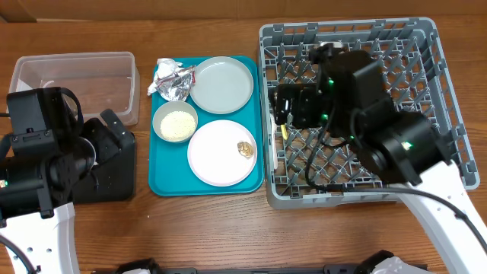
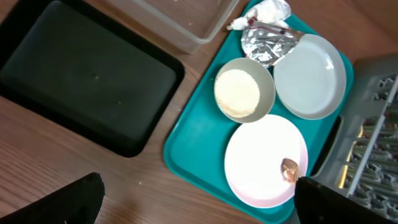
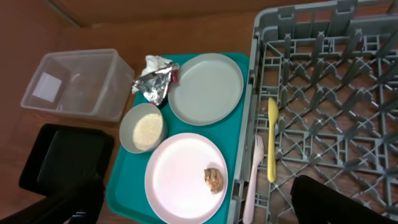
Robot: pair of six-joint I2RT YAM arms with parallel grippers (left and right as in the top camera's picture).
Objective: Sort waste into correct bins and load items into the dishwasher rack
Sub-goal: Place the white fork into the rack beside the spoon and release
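On the teal tray (image 1: 163, 171) lie the foil wrapper (image 1: 176, 81), white napkin (image 1: 163, 67), pale grey plate (image 1: 221, 84), grey bowl of rice (image 1: 175, 122) and whitish-pink plate (image 1: 217, 156) carrying the brown morsel (image 1: 245, 148). A yellow utensil (image 3: 272, 140) and a white fork (image 3: 255, 180) lie in the grey rack (image 1: 441, 84) at its left edge. My right gripper (image 1: 293, 103) hovers open and empty over the rack's left side. My left gripper (image 1: 106, 148) is open and empty above the black tray (image 2: 81, 74). The clear tub (image 1: 76, 80) stands behind it. No cup is in view.
The teal tray sits between the bins on the left and the rack on the right, close to the rack's wall (image 3: 245, 124). Bare wooden table (image 1: 228, 236) runs along the front. The right arm covers much of the rack's middle.
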